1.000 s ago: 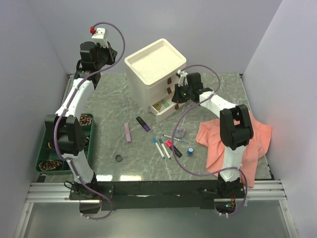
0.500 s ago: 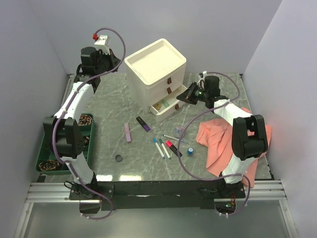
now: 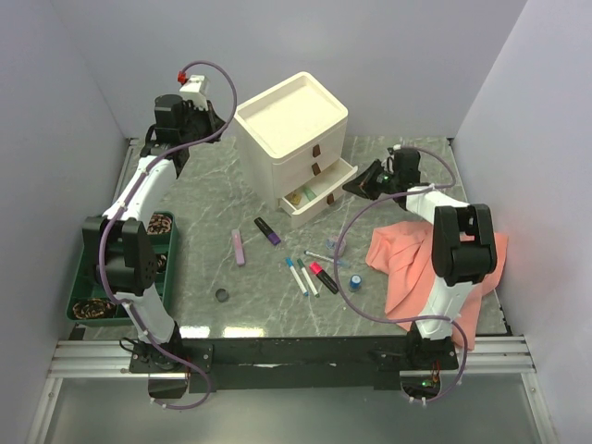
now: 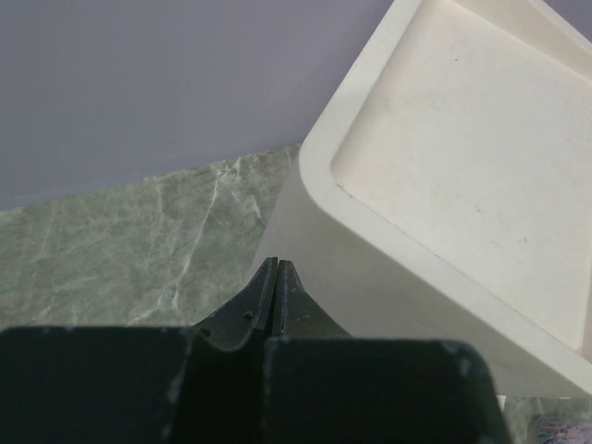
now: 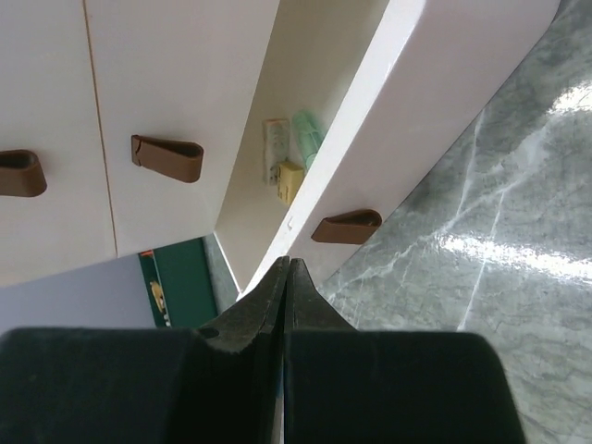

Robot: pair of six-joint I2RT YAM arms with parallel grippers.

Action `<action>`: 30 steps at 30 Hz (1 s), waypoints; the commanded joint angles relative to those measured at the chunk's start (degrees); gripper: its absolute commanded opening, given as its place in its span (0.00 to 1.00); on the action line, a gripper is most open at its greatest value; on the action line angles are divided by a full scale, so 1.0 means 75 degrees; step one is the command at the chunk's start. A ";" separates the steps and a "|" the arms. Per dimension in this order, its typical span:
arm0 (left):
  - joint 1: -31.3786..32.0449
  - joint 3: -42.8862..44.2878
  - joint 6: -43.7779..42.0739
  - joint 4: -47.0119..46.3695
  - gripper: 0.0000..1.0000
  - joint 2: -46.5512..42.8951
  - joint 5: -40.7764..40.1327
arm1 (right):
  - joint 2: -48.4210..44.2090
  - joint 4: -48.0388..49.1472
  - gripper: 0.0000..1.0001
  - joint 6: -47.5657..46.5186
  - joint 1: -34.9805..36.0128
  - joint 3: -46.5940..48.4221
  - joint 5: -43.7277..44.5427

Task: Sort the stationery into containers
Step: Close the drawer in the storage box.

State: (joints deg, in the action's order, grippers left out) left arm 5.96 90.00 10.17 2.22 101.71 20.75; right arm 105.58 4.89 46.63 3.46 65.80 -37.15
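Pens [image 3: 302, 276] and highlighters [image 3: 267, 231] lie loose on the surface [image 3: 203, 199] in front of the drawer box [image 3: 262, 162]. Its bottom drawer [image 3: 324, 200] stands pulled out with small items inside. My right claw [image 5: 288, 263], pressed together, sits just beside that drawer's front. My left claw [image 4: 277, 265], also together, hangs near the box's top corner.

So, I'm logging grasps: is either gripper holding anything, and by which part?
Nothing is held: the left gripper and right gripper are both shut on nothing.
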 commanded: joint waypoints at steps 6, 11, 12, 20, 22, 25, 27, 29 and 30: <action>-0.0032 0.0387 -0.0886 0.0149 0.01 -0.0296 -0.0575 | 0.0863 0.0368 0.00 0.0146 -0.0040 0.0202 0.0089; -0.0044 0.0317 -0.1017 0.0138 0.01 -0.0308 -0.0868 | 0.1402 0.0474 0.00 0.0192 -0.0063 0.0894 0.0090; -0.0044 0.0271 -0.1028 0.0149 0.01 -0.0308 -0.0869 | 0.1554 0.0497 0.00 0.0204 -0.0029 0.1115 0.0078; -0.0044 0.0071 -0.1262 0.0255 0.01 -0.0261 -0.0985 | 0.2328 0.0638 0.00 0.0532 0.0171 0.2031 0.0113; -0.0032 0.0083 -0.1275 0.0255 0.01 -0.0214 -0.1033 | 0.2504 0.0638 0.00 0.0602 0.0264 0.2207 0.0113; 0.0003 0.0118 -0.1275 0.0243 0.01 -0.0167 -0.1091 | 0.2657 0.0626 0.00 0.0719 0.0381 0.2336 0.0125; 0.0049 0.0141 -0.1518 0.0197 0.01 -0.0120 -0.1115 | 0.2715 0.0614 0.00 0.0778 0.0487 0.2383 0.0136; 0.0096 0.0164 -0.1544 0.0185 0.01 -0.0073 -0.1127 | 0.2739 0.0626 0.00 0.0872 0.0615 0.2406 0.0136; 0.0120 0.0199 -0.1544 0.0173 0.01 -0.0027 -0.1150 | 0.2762 0.0638 0.00 0.0895 0.0651 0.2441 0.0136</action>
State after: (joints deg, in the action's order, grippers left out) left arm 5.96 90.11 0.62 4.80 101.75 13.10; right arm 126.13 6.09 51.24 5.54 80.64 -36.14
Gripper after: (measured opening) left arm 0.015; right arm 0.006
